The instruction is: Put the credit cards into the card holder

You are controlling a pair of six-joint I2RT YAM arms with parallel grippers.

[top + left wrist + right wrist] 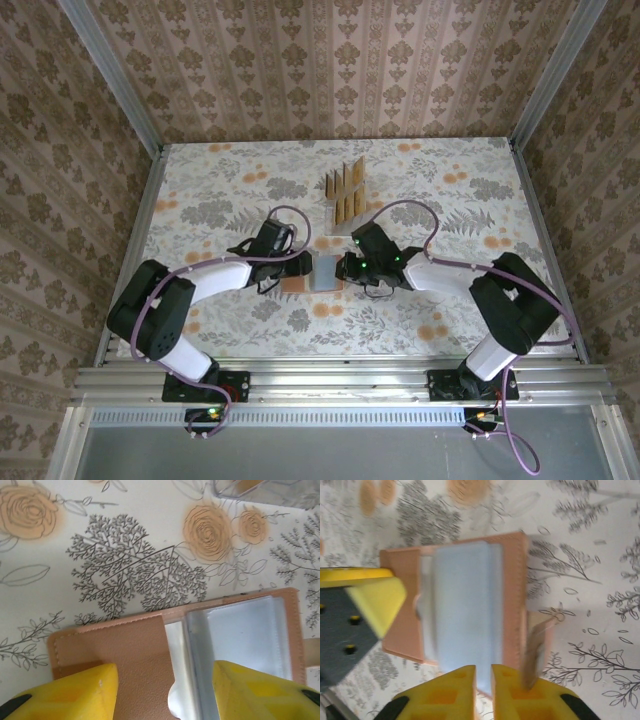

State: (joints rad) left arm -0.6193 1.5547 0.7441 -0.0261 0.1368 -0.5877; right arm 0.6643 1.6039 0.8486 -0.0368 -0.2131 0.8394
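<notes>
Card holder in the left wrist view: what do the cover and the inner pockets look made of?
The card holder cover looks like leather or faux leather: salmon-brown, matte, fine grain, stitching along the edge. Real or synthetic, I cannot tell. Its pockets look like clear soft plastic film: greyish, glossy, with glare.

Salmon card holder [318, 272] open flat, ctr table; tan credit cards [346, 190] upright behind.

Open card holder [465, 595] beside slightly parted tool [483, 672]

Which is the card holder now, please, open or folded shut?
Open: the card holder lies spread flat, its clear pockets facing up.
</notes>
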